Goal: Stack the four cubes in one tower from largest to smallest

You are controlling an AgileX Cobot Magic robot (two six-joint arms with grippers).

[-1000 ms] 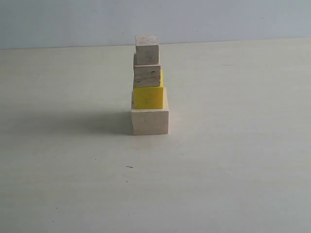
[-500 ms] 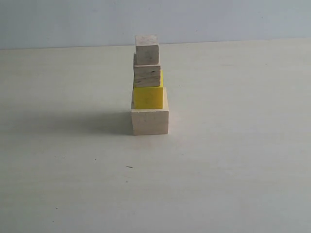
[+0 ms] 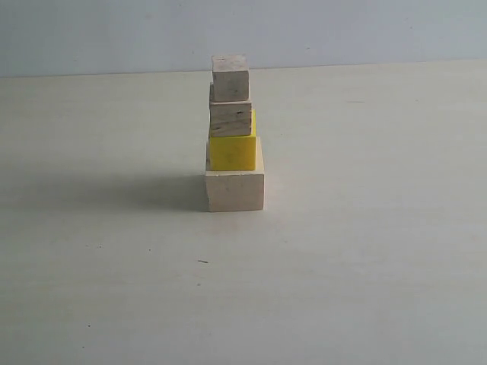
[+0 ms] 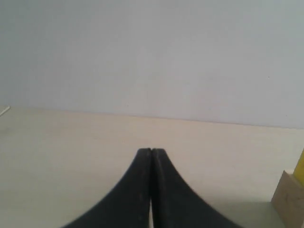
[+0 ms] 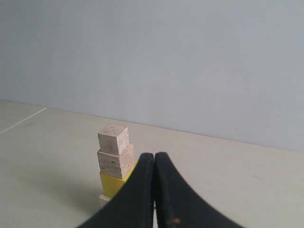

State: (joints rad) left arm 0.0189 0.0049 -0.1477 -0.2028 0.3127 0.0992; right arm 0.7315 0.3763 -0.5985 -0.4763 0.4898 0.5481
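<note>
Left gripper (image 4: 151, 151) first: your two black fingers are pressed together with nothing between them. From that wrist you catch only a corner of the pale cube (image 4: 289, 199) and a sliver of the yellow cube (image 4: 300, 166), so the stack lies off to one side of that hand, not ahead of it.

In the exterior view neither arm shows. The tower (image 3: 234, 133) stands alone on the table (image 3: 365, 251), just left of centre, its long axis upright: pale cube, yellow cube, plywood cube (image 3: 230, 119), tan cube (image 3: 230, 77). The order looks right, so I judge the stacking done.

Your right gripper (image 5: 154, 154) is also closed and empty. The tower rises just beyond its fingertips, partly hidden by them, so this arm faces it more squarely. Any move from here should lead away from the column.
</note>
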